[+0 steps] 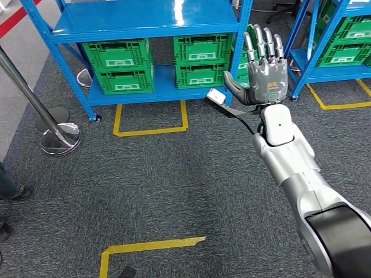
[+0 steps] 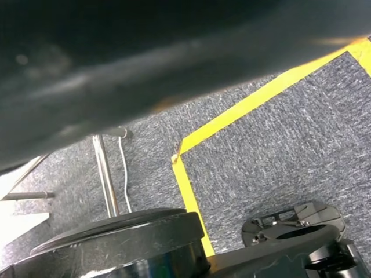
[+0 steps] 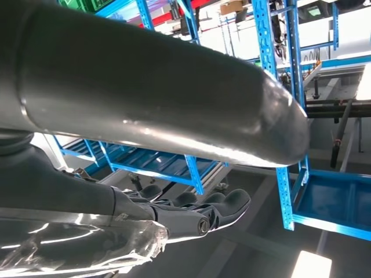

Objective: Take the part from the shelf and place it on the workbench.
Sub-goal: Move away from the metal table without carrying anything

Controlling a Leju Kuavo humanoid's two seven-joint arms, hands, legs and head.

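Raising our silver right arm, we hold the right hand (image 1: pixel 264 69) upright before the blue metal shelf (image 1: pixel 148 23), fingers (image 1: pixel 261 41) spread and holding nothing. Beyond it, green plastic crates (image 1: pixel 124 66) sit on the lower shelf level. We cannot tell which crate holds the part. We judge the pick not yet begun; grasp, carry and placement remain.
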